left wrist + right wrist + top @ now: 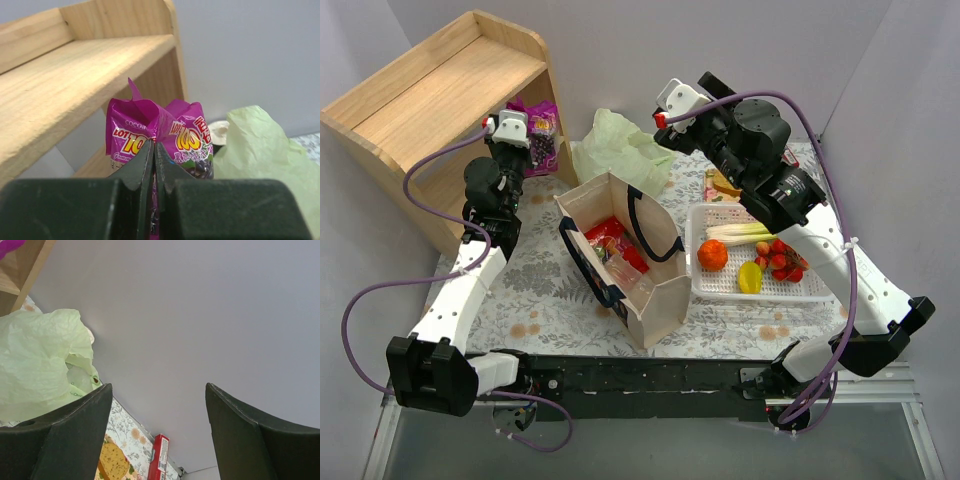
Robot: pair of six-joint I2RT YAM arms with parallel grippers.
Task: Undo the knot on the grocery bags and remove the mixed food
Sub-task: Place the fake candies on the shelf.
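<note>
My left gripper is shut on a purple snack packet, held up beside the wooden shelf; from above the packet hangs at the shelf's right side. The pale green plastic bag lies crumpled at the back of the table, and its knot does not show. The beige canvas tote with navy straps stands open in the middle, with red packets inside. My right gripper is open and empty, raised toward the back wall, right of the green bag.
A white slotted basket at right holds an orange fruit, a yellow pepper, strawberries and green stalks. A brown biscuit and a red box lie behind it. The wooden shelf fills the back left.
</note>
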